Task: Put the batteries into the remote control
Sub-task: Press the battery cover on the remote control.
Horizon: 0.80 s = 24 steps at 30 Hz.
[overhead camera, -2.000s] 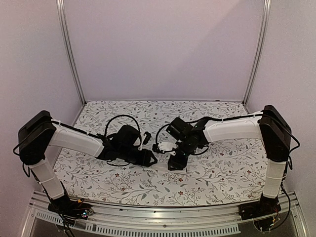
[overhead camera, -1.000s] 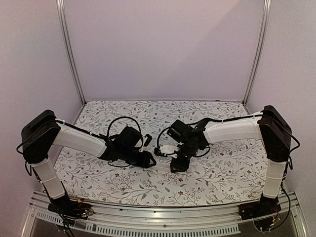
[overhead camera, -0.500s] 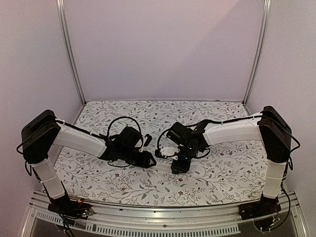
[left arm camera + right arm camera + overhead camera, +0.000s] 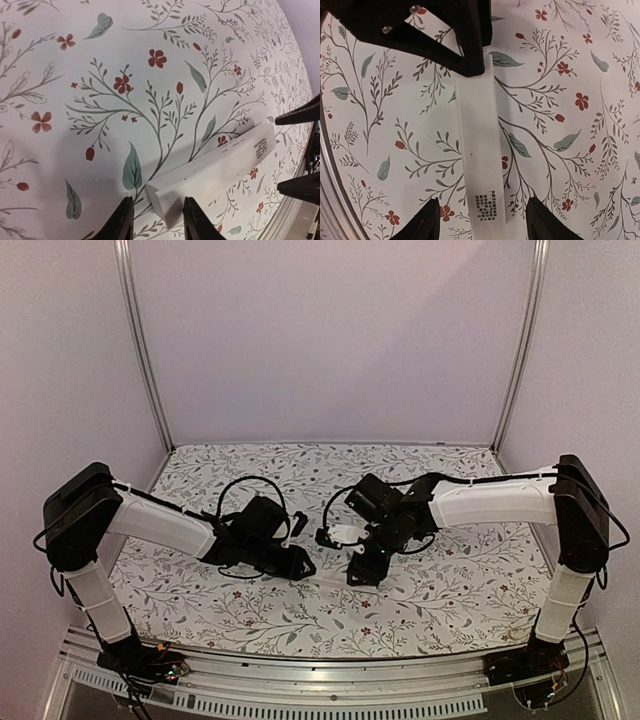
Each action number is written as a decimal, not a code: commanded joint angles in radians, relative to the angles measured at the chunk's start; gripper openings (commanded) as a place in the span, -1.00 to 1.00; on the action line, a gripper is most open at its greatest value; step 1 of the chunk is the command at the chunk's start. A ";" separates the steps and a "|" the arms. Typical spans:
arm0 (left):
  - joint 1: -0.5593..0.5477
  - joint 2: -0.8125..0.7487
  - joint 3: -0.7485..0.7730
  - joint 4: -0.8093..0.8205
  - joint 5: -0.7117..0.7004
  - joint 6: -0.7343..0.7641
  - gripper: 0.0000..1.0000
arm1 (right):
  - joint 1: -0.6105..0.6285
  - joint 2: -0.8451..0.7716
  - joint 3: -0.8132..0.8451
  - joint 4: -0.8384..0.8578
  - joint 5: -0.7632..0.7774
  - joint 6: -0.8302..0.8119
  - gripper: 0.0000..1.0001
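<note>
From above, the remote control is only a white sliver on the floral counter, between the two black wrists. The wrist cameras show more. The left end effector sits narrowly astride one end of the bar: one finger touches its side, and a strip of counter shows at the other. The right end effector is spread wide over the opposite end, well clear of both edges and gripping nothing. That end carries a small block of black print, too fine to read.
</note>
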<state>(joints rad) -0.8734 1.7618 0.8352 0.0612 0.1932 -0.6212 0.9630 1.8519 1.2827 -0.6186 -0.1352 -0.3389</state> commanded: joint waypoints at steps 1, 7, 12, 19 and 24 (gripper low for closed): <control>-0.020 -0.028 0.009 -0.027 -0.029 0.017 -0.31 | -0.030 -0.094 -0.018 0.013 -0.022 0.088 0.18; -0.030 -0.034 0.020 -0.051 -0.058 0.032 -0.29 | -0.116 -0.174 -0.065 0.011 -0.071 0.318 0.18; -0.047 -0.044 0.041 -0.107 -0.089 0.060 -0.28 | -0.150 -0.226 -0.146 0.035 -0.139 0.559 0.15; -0.067 -0.053 0.061 -0.136 -0.111 0.072 -0.28 | -0.158 -0.247 -0.252 0.102 -0.193 0.763 0.08; -0.071 -0.047 0.078 -0.151 -0.117 0.077 -0.28 | -0.159 -0.227 -0.280 0.120 -0.158 0.835 0.05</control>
<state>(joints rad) -0.9272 1.7317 0.8833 -0.0521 0.0959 -0.5659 0.8066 1.6318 1.0183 -0.5385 -0.2993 0.3855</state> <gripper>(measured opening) 0.362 0.534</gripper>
